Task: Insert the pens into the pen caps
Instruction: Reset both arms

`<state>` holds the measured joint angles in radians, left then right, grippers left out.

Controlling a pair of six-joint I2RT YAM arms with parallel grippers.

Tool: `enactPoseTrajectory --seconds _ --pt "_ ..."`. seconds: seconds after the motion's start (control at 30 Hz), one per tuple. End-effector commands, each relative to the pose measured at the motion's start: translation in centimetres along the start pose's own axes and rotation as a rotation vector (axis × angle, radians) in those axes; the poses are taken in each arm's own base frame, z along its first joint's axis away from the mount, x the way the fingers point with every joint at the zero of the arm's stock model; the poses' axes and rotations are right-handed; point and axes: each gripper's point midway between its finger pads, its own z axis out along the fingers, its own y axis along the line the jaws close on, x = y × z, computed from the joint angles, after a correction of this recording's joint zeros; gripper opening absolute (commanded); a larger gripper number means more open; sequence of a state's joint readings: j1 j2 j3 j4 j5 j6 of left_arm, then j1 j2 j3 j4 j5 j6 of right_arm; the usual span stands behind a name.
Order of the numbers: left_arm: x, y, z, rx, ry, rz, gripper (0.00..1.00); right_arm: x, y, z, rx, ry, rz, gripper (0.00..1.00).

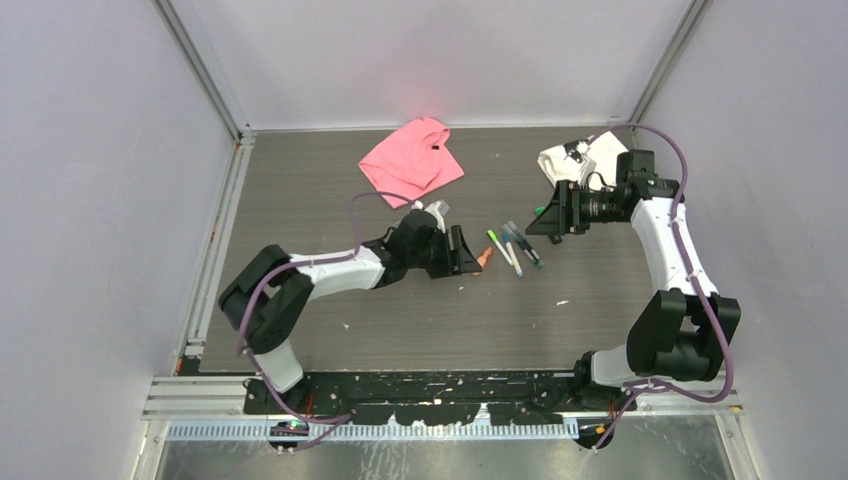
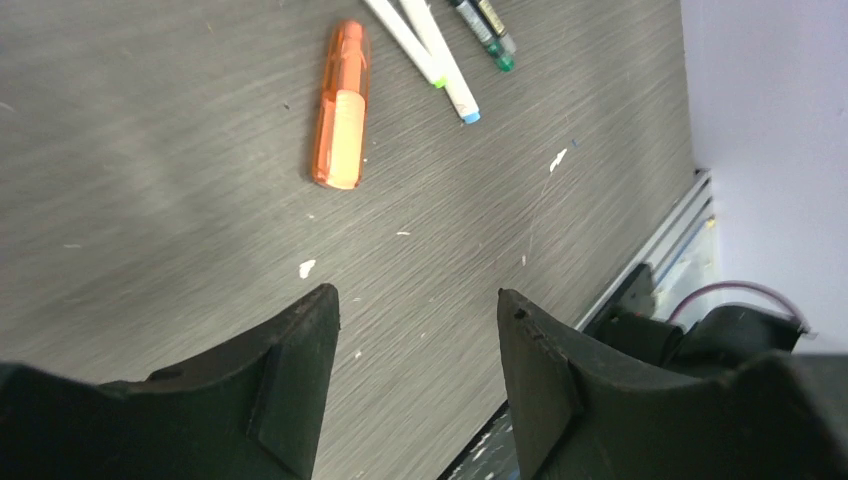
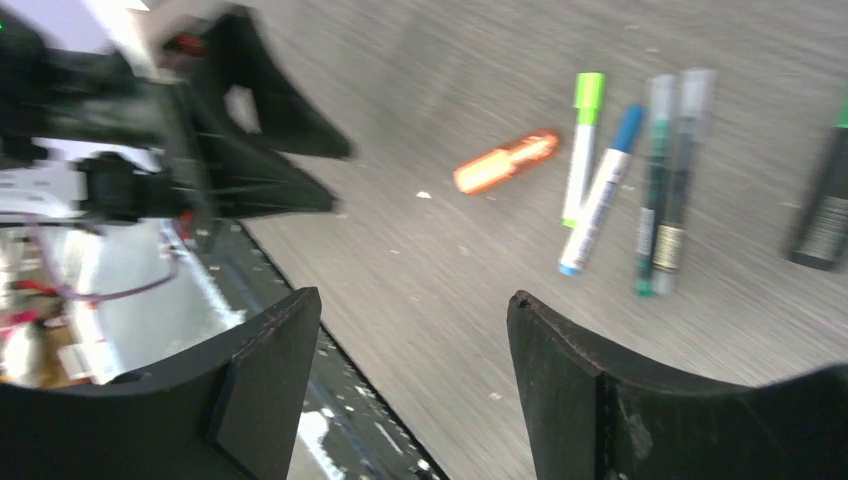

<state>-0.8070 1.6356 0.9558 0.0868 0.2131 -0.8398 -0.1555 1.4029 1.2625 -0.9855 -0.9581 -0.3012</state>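
An orange pen (image 1: 485,259) lies on the table just right of my left gripper (image 1: 465,253), which is open and empty; it also shows in the left wrist view (image 2: 340,105). Right of it lie two white-bodied pens (image 3: 582,150) with a bright green cap (image 3: 589,95) and a blue cap (image 3: 628,125) on their ends. Beside them lie two dark green pens (image 3: 665,190) with clear caps. A black highlighter (image 3: 825,210) lies at the far right. My right gripper (image 1: 545,215) is open and empty, above the table right of the pens.
A pink cloth (image 1: 412,160) lies at the back centre and a white cloth (image 1: 580,158) at the back right. White specks (image 2: 307,268) dot the table. The table's front edge and metal rail (image 2: 650,260) run close below both grippers' views.
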Motion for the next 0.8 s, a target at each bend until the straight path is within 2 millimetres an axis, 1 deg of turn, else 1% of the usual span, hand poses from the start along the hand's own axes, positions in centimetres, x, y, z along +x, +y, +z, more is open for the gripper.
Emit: enactPoseTrajectory --seconds 0.0,0.03,0.07,0.1,0.13,0.2,0.23,0.27,0.3,0.33,0.37,0.47,0.53,0.6,0.63,0.7,0.77 --pt "-7.4 -2.4 -7.6 -0.010 -0.217 0.357 0.65 -3.6 -1.2 -4.7 0.301 -0.052 -0.215 0.77" --pt "-9.2 -2.6 -9.8 -0.017 -0.270 0.368 0.77 -4.5 -1.6 -5.8 0.365 -0.057 -0.254 0.80" --pt "-11.0 -2.8 -12.1 -0.021 -0.333 0.369 0.84 -5.5 -1.9 -7.0 0.425 -0.070 -0.287 0.86" --pt "-12.7 -2.9 -14.4 -0.020 -0.395 0.367 0.88 -7.1 -2.7 -8.6 0.524 -0.107 -0.310 0.97" --pt "-14.5 -3.1 -16.8 -0.014 -0.462 0.362 0.92 -8.5 -3.1 -9.9 0.606 -0.153 -0.300 0.99" --pt "-17.0 -3.4 -21.5 -0.008 -0.570 0.352 0.96 -11.3 -3.8 -13.0 0.781 -0.260 -0.258 1.00" --pt "-17.9 -3.5 -23.5 -0.011 -0.600 0.342 0.98 -12.8 -3.6 -14.7 0.855 -0.335 -0.220 1.00" --pt "-18.8 -3.4 -25.1 -0.022 -0.630 0.334 0.99 -13.6 -3.7 -15.9 0.908 -0.385 -0.180 1.00" --pt "-19.5 -3.4 -26.6 -0.032 -0.638 0.325 1.00 -14.4 -3.1 -16.8 0.924 -0.426 -0.164 1.00" --pt "-19.9 -3.5 -27.6 -0.036 -0.632 0.316 1.00 -15.0 -2.2 -17.6 0.926 -0.462 -0.154 1.00" --pt "-19.8 -3.2 -28.3 -0.052 -0.602 0.293 1.00 -15.5 -1.0 -18.0 0.909 -0.489 -0.160 1.00" --pt "-20.1 -4.2 -30.0 -0.029 -0.554 0.270 1.00 -16.0 3.2 -18.6 0.805 -0.524 -0.233 1.00" --pt "-20.6 -5.0 -31.1 -0.020 -0.557 0.269 1.00 -16.4 5.0 -19.1 0.767 -0.585 -0.215 1.00" --pt "-20.8 -5.8 -31.9 -0.006 -0.567 0.281 1.00 -17.1 5.7 -20.7 0.799 -0.711 -0.117 1.00" --pt "-21.0 -6.1 -32.3 -0.002 -0.573 0.286 1.00 -17.2 5.8 -21.4 0.821 -0.748 -0.086 1.00" --pt "-21.2 -6.7 -33.1 0.002 -0.586 0.296 1.00 -17.0 6.4 -22.2 0.838 -0.776 -0.083 1.00" --pt "-21.4 -7.2 -33.7 0.008 -0.594 0.308 1.00 -16.9 6.8 -22.4 0.834 -0.788 -0.085 1.00"
